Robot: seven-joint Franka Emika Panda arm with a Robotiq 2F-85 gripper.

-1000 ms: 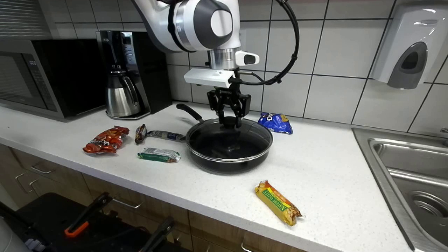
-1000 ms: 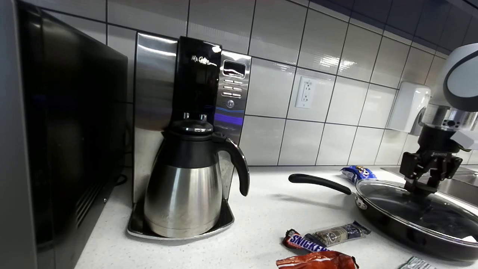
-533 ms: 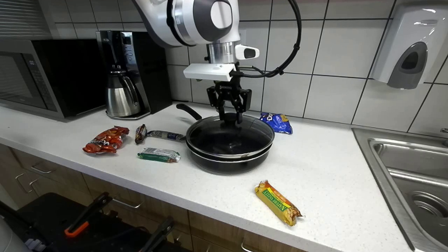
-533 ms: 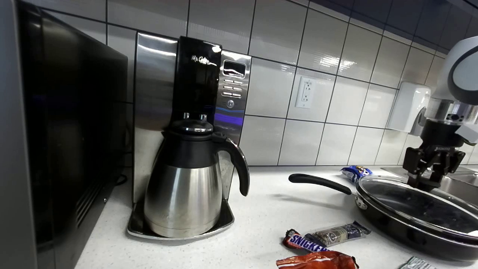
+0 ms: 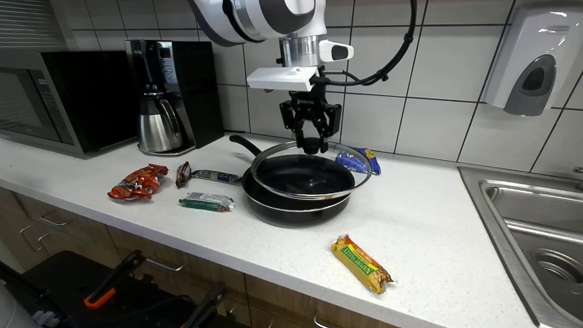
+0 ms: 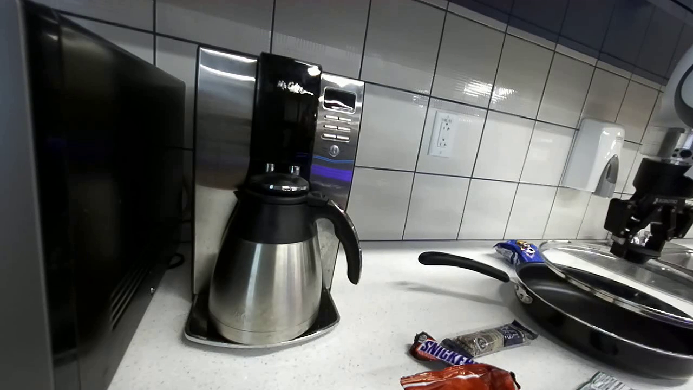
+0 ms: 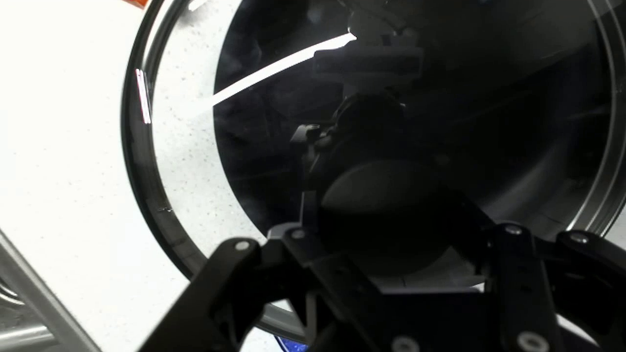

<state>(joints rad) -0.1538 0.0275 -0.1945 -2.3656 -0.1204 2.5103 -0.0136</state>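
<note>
Pan (image 5: 296,217), black inside, below a glass lid (image 5: 311,175), claw (image 5: 312,145) clamped on the lid's knob (image 5: 311,148)

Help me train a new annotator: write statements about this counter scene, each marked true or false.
1. The gripper holds the clear lid by its knob. True.
2. The lid sits snugly on the pan. False: the lid hangs above the pan.
3. The blue bag lies in the sink. False: the blue bag lies on the counter near the wall.
4. The carafe stands in the coffee maker. True.
5. The yellow bar lies apart from the pan. True.
</note>
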